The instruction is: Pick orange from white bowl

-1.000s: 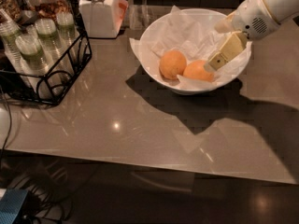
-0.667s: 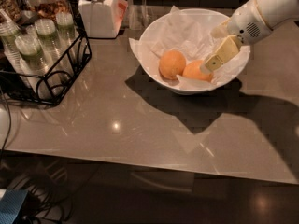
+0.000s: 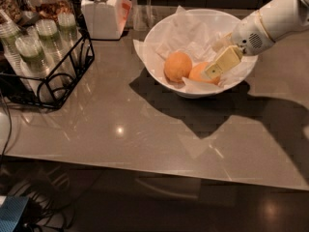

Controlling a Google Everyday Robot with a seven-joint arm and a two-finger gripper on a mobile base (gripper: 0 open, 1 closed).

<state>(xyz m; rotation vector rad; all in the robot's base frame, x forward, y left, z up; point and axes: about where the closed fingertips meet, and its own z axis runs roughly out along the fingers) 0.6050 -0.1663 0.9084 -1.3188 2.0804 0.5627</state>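
Observation:
The white bowl point(image 3: 159, 42), lined with crumpled white paper, stands on the counter at the upper middle. Two fruits lie in it. The deeper orange point(image 3: 197, 74) is on the right; a paler, egg-shaped one point(image 3: 177, 66) is to its left. My gripper point(image 3: 215, 59) reaches into the bowl from the right and is open. Its near finger point(image 3: 222, 63) overlaps the right side of the orange, and the other finger sits further back over the paper. The orange's right part is hidden behind the near finger.
A black wire rack point(image 3: 53, 76) holding several capped cups stands at the left. A white lidded jar point(image 3: 102, 11) stands behind the bowl's left side. The counter's front edge point(image 3: 145, 170) runs along the bottom, with cables below it.
My gripper has moved left and down inside the bowl, so its near finger now overlaps the orange. The fruits and the bowl have not moved.

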